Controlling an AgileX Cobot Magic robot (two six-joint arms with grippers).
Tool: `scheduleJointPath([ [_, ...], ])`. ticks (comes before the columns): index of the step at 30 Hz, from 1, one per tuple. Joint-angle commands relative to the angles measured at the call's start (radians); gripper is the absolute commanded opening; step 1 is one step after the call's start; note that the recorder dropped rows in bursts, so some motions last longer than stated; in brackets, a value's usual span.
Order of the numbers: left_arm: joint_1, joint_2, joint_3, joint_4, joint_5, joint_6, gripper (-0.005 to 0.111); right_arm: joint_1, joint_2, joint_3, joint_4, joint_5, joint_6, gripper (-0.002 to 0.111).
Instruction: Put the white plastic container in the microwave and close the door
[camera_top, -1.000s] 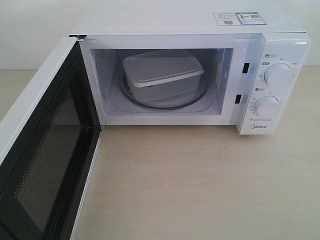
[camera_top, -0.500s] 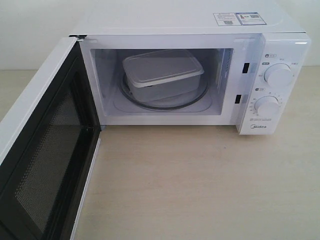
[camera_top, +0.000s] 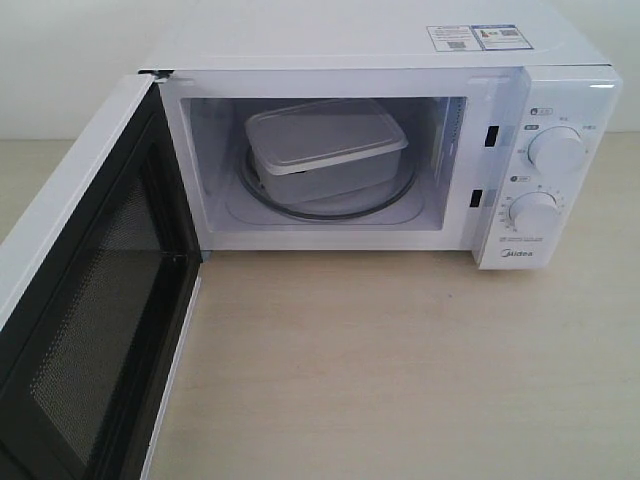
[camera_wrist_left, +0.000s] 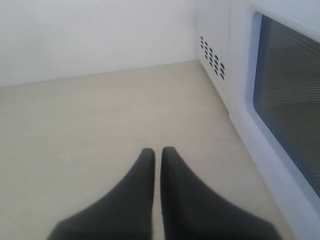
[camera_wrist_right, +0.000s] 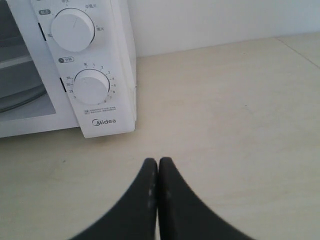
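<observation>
The white plastic container (camera_top: 325, 150) rests on the glass turntable (camera_top: 400, 190) inside the white microwave (camera_top: 560, 235). The door (camera_top: 95, 290) hangs wide open to the left, its black mesh inner face showing. Neither gripper appears in the exterior view. In the left wrist view my left gripper (camera_wrist_left: 157, 151) is shut and empty above the table, beside the door's outer face and dark window (camera_wrist_left: 290, 100). In the right wrist view my right gripper (camera_wrist_right: 158, 162) is shut and empty, in front of the two dials (camera_wrist_right: 90, 86).
A pale wooden table (camera_top: 400, 370) spreads in front of the microwave. A white wall (camera_wrist_left: 95, 35) stands behind. Vent slots (camera_wrist_left: 212, 56) mark the microwave's side near the left gripper. A table seam (camera_wrist_right: 297, 50) shows to the right.
</observation>
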Motion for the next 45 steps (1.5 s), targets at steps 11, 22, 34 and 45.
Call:
scheduleJointPath([
  [11,0.002,0.003,-0.004,-0.007,-0.009,0.001,0.004,-0.001,-0.004,0.000,0.000,-0.006,0.000,0.000],
  [22,0.002,0.003,-0.004,-0.007,-0.009,0.031,0.004,-0.001,-0.004,0.000,0.000,-0.006,0.000,0.000],
  [34,0.002,0.003,-0.189,-0.014,0.041,-0.007,0.004,-0.001,-0.004,0.000,0.000,-0.006,0.000,0.000],
  [45,0.002,0.003,-0.442,-0.056,0.126,-0.239,0.004,-0.001,-0.004,0.000,0.000,-0.006,0.000,0.000],
])
